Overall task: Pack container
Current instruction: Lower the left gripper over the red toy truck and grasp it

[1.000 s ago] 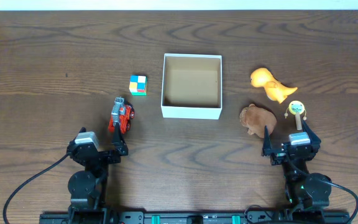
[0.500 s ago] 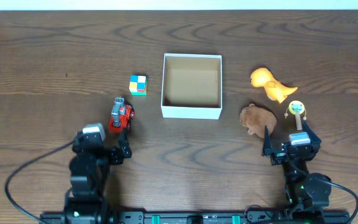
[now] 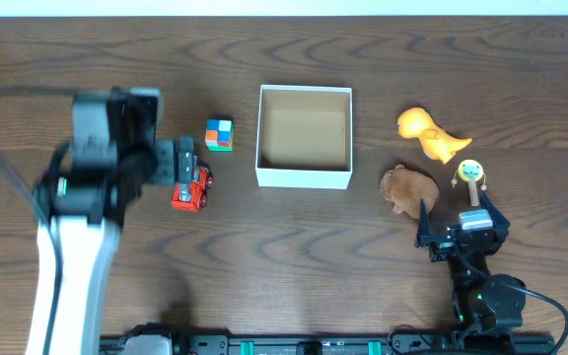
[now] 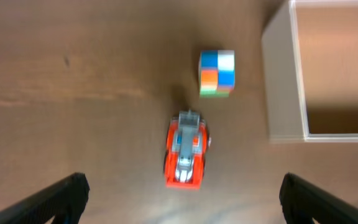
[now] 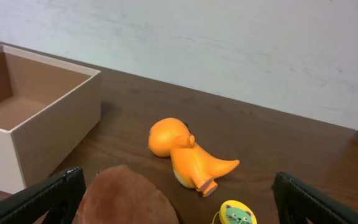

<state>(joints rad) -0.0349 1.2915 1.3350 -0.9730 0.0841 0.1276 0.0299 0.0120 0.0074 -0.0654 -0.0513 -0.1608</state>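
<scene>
Left arm lifted from near table edge and swung forward; left gripper [image 3: 183, 163] now held high over red toy car [image 3: 192, 185], fingers spread wide, nothing held. Car and coloured cube [image 3: 219, 135] not shifted. Container [image 3: 304, 178] seen at middle of table [image 3: 67, 59], open side up, to right of left gripper, just past cube, touched by neither. Right gripper [image 3: 458, 225] unchanged at near edge, fingers parted, empty; container well to its left, brown plush toy [image 3: 408, 187] just ahead.
</scene>
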